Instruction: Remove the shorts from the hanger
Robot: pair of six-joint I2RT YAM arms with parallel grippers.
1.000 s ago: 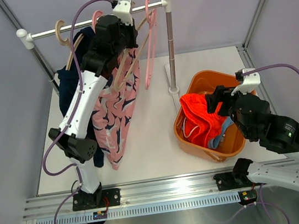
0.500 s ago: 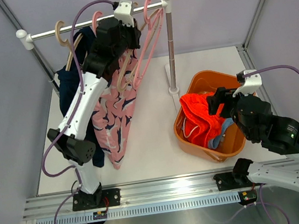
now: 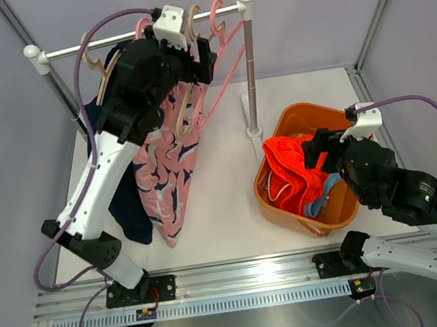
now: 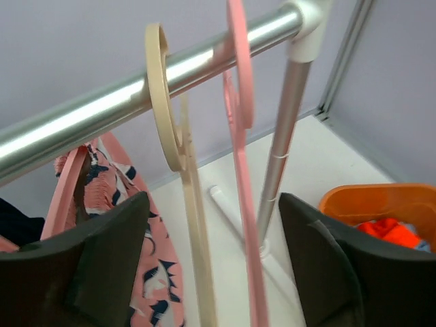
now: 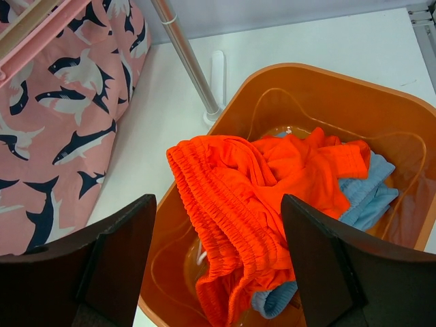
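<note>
Orange plastic, smooth and glossy, forms the rounded tub [image 5: 327, 71] under the right gripper [image 5: 215, 204], whose jaws stand wide and empty above two crumpled pairs inside: soft orange shorts [image 5: 231, 184] with a gathered waistband, and light blue shorts [image 5: 371, 191] beneath. Farther off, two more hang flat from the round metal rail [image 4: 102, 109]: pink shark-print shorts [image 3: 172, 170] and navy shorts [image 3: 138, 219]. At the rail the left gripper [image 4: 212, 204], spread wide and holding nothing, straddles two thin bare hangers, a beige hanger [image 4: 163, 102] and a pink hanger [image 4: 238, 68].
</note>
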